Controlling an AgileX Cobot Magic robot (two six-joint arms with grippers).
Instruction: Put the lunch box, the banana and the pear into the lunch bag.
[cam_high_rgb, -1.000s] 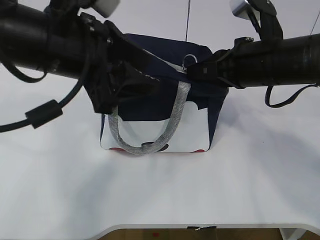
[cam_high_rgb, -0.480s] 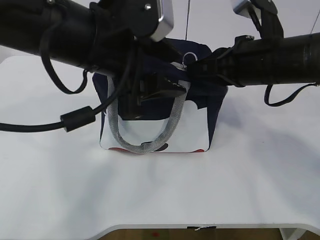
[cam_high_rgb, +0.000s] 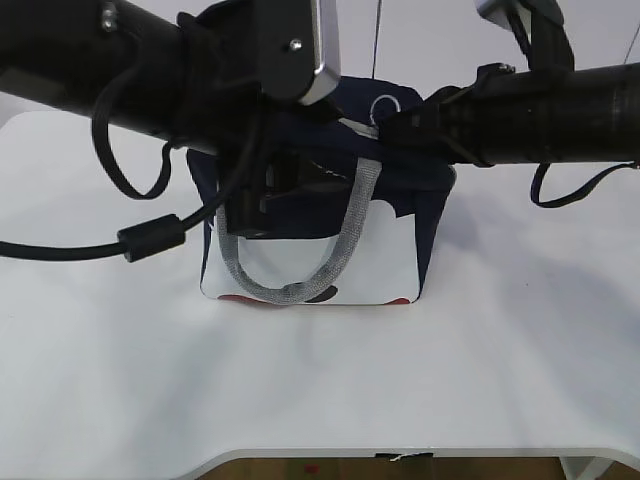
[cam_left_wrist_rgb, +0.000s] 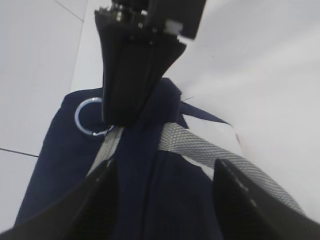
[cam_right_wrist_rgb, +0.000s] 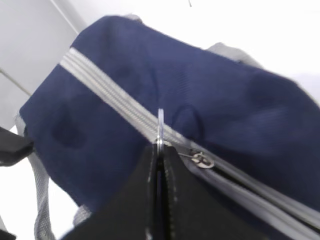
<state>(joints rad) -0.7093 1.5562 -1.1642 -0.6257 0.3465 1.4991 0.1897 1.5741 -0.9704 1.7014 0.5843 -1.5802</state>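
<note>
The navy lunch bag (cam_high_rgb: 425, 200) stands mid-table, its white front panel and grey handle (cam_high_rgb: 345, 240) facing me. Its grey zipper (cam_right_wrist_rgb: 100, 82) runs across the top. My right gripper (cam_high_rgb: 385, 128) is shut on the zipper's ring pull (cam_right_wrist_rgb: 160, 122), next to the slider (cam_right_wrist_rgb: 202, 160). My left gripper (cam_left_wrist_rgb: 165, 200) is open, with its fingers either side of the navy fabric on the bag's top. That view also shows the ring pull (cam_left_wrist_rgb: 76, 117) and the right gripper (cam_left_wrist_rgb: 117, 117). The lunch box, the banana and the pear are out of view.
The bag stands on a white table (cam_high_rgb: 320, 390) whose front edge (cam_high_rgb: 400, 452) is near the bottom of the exterior view. Both black arms reach in above the bag from opposite sides, with a cable (cam_high_rgb: 150, 238) hanging from the left arm.
My left arm has swung in from the left, over the bag's top. The right gripper has stayed on the ring pull, which has shifted slightly up.
</note>
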